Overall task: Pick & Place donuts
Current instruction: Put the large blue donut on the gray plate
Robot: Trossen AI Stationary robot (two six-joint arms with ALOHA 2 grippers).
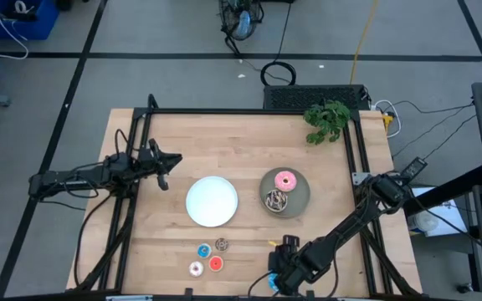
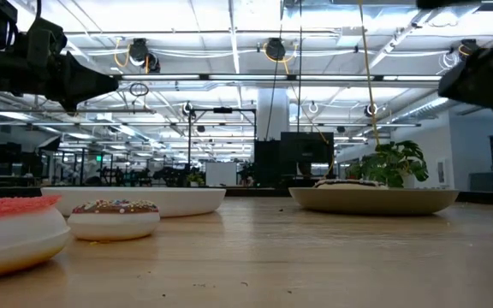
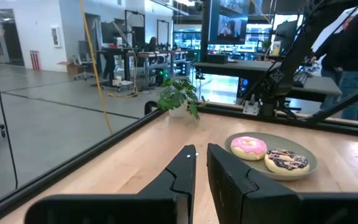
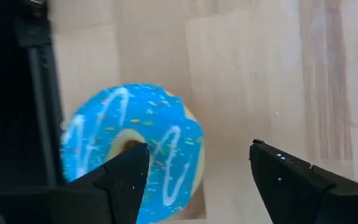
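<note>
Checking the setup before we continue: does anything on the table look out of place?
One thing: the blue sprinkled donut lies on bare wood by the table's near edge, under the open right pincer, away from the grey plate holding two others.

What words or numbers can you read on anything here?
None can be read.
The monitor screens in the room behind the table show pictures, but any writing there is too small to tell.
The donuts, such as the blue sprinkled donut and the pink donut, carry no letters.
</note>
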